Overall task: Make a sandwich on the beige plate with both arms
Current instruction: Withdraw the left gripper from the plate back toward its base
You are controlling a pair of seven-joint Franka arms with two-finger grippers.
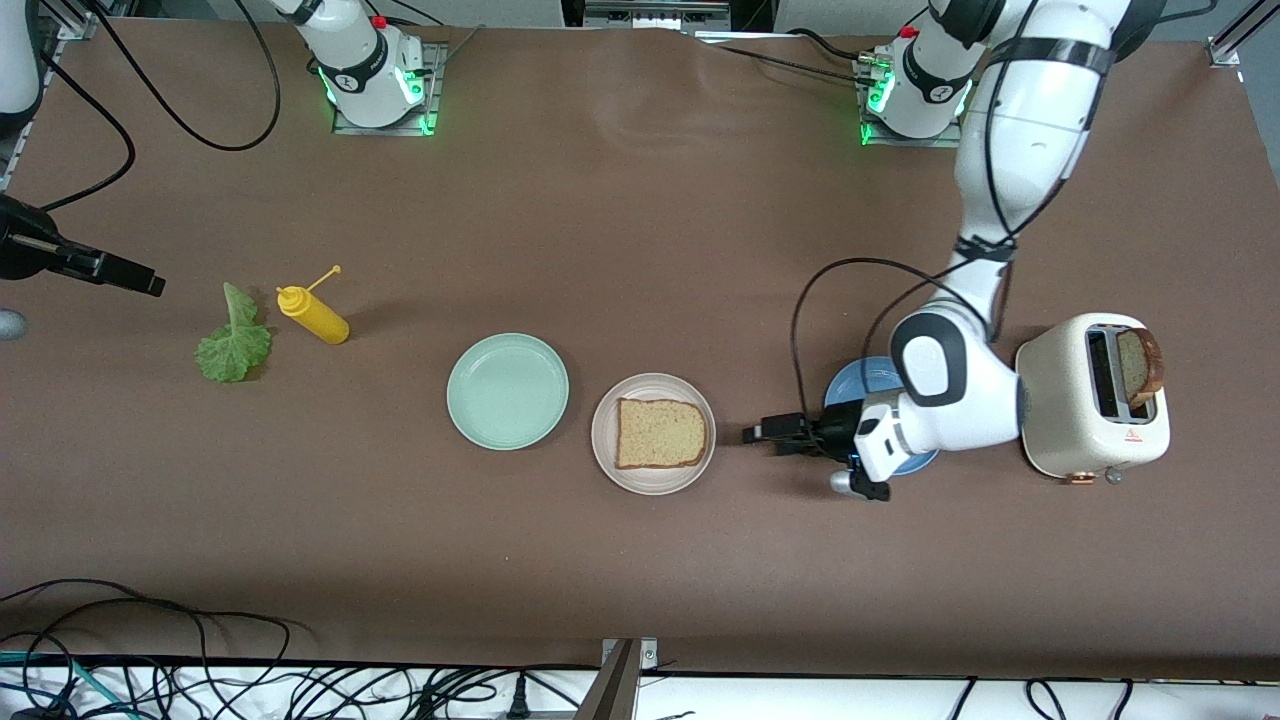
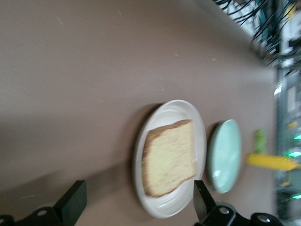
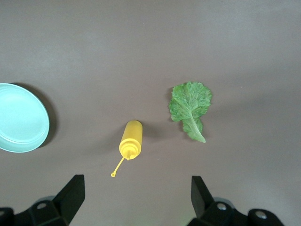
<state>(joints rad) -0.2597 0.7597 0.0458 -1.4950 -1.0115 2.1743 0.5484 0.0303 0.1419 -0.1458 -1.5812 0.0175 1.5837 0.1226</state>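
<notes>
A tan bread slice [image 1: 660, 433] lies flat on the beige plate [image 1: 652, 482]. My left gripper [image 1: 760, 433] is open and empty, low over the table between that plate and a blue plate [image 1: 862, 378]. In the left wrist view the slice [image 2: 169, 162] and plate [image 2: 188, 113] lie just ahead of the open left gripper [image 2: 138, 202]. A second slice [image 1: 1140, 365] stands in the toaster [image 1: 1090, 400]. The lettuce leaf [image 1: 235, 340] lies toward the right arm's end. My right gripper [image 1: 150, 283] hangs open near it, looking down on the leaf [image 3: 190, 106]; its fingers [image 3: 73, 193] hold nothing.
A mint-green plate [image 1: 507, 390] sits beside the beige plate. A yellow squeeze bottle [image 1: 313, 313] stands upright next to the lettuce. The left arm's wrist covers part of the blue plate. Cables run along the table's near edge.
</notes>
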